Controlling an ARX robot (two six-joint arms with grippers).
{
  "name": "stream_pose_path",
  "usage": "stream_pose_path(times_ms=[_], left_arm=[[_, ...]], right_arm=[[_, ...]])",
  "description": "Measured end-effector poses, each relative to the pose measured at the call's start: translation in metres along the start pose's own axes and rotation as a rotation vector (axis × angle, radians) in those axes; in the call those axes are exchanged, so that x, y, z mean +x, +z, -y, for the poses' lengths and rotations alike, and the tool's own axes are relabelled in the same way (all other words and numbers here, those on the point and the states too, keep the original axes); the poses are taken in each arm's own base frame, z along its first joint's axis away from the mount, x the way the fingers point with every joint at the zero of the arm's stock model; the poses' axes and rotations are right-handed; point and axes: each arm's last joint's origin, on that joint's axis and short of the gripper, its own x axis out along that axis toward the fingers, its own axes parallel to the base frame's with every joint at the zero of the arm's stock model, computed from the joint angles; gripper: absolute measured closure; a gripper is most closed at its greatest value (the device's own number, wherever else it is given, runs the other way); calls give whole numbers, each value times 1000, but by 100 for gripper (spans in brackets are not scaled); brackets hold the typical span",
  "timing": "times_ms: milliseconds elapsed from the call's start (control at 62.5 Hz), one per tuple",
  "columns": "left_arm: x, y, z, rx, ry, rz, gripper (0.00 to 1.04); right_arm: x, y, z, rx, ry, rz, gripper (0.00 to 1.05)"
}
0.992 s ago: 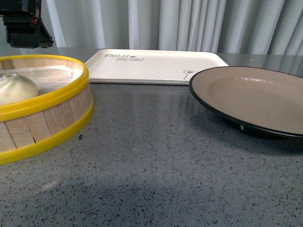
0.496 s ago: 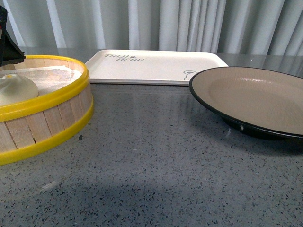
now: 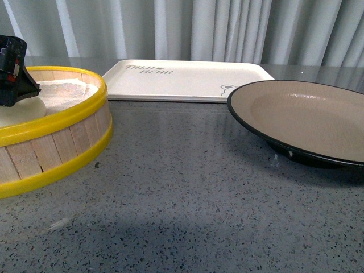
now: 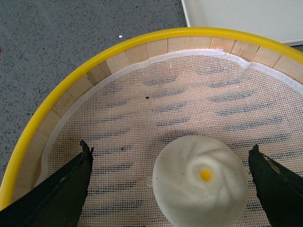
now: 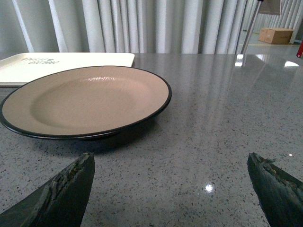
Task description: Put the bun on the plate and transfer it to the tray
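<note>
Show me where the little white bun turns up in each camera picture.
Front view: far left, the bun inside the steamer, half hidden by the left gripper.
Left wrist view: on the mesh liner, between the open jaws.
Right wrist view: not in it.
Shared landmark: the tray, in all three.

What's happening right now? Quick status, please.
Left gripper open, straddling the bun inside the steamer, no grip yet. Right gripper open, empty, near the plate. Plate and tray both bare; nothing in the way.
</note>
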Motion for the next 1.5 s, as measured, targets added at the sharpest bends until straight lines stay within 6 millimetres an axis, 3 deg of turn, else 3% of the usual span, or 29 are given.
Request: stream_pose_path(times_ms=[528,1104,1504], left_arm=[[9,-4,0,25,4,-13,7],[8,-2,2,34,-28,-21,98],[-6,25,11,39,-75,47,101]], right_arm=[[0,0,0,0,0,0,8],[0,0,0,0,0,0,8],[0,0,0,0,0,0,8]])
